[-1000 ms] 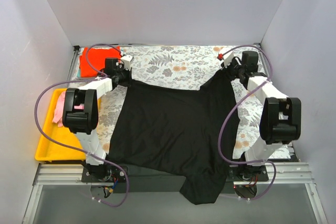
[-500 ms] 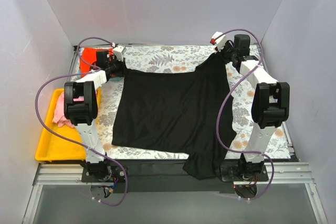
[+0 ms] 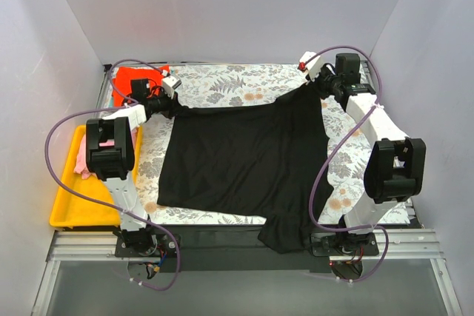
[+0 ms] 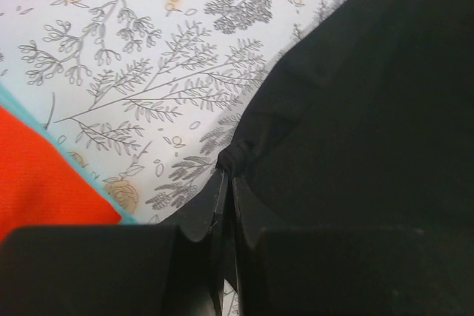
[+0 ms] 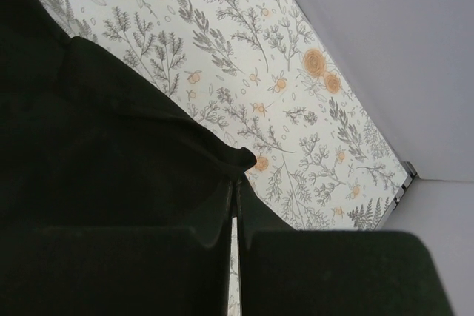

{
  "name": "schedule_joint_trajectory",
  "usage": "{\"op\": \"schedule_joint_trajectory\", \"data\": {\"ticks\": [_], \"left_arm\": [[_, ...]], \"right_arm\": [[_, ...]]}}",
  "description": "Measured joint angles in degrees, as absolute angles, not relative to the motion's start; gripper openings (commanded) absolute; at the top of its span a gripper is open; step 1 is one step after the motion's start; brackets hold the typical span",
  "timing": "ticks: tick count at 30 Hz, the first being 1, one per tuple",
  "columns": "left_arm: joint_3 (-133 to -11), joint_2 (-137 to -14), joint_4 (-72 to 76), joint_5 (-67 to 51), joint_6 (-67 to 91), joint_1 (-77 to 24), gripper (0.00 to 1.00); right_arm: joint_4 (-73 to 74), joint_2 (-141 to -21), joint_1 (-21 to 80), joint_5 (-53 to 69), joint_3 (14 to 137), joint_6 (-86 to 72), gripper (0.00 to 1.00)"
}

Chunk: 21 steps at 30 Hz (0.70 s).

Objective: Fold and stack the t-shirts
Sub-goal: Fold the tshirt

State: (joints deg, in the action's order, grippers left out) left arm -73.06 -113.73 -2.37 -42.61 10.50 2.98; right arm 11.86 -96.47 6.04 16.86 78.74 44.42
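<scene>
Left fingers are pinching one far corner of the black t-shirt; right fingers are pinching the other, near the far edge of the bench.

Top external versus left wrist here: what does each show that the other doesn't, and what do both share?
Only top external: the right gripper shut on a far corner of the black t-shirt, the yellow tray holding a pink t-shirt, and the shirt's near end draped past the floral table cloth. Only left wrist: the left gripper pinching bunched black cloth, and a teal edge along the red-orange t-shirt. Both: the black t-shirt, the red-orange t-shirt, the table cloth.
</scene>
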Motion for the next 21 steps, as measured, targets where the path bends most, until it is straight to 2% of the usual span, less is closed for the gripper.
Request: {"op": "schedule_joint_trajectory", "data": {"ticks": [21], "left_arm": [[-64.69,-102.89,-2.81,-49.39,-0.1,6.0,0.0]], "right_arm": [[22.39,-84.23,7.27,16.82,70.76,46.5,0.01]]}}
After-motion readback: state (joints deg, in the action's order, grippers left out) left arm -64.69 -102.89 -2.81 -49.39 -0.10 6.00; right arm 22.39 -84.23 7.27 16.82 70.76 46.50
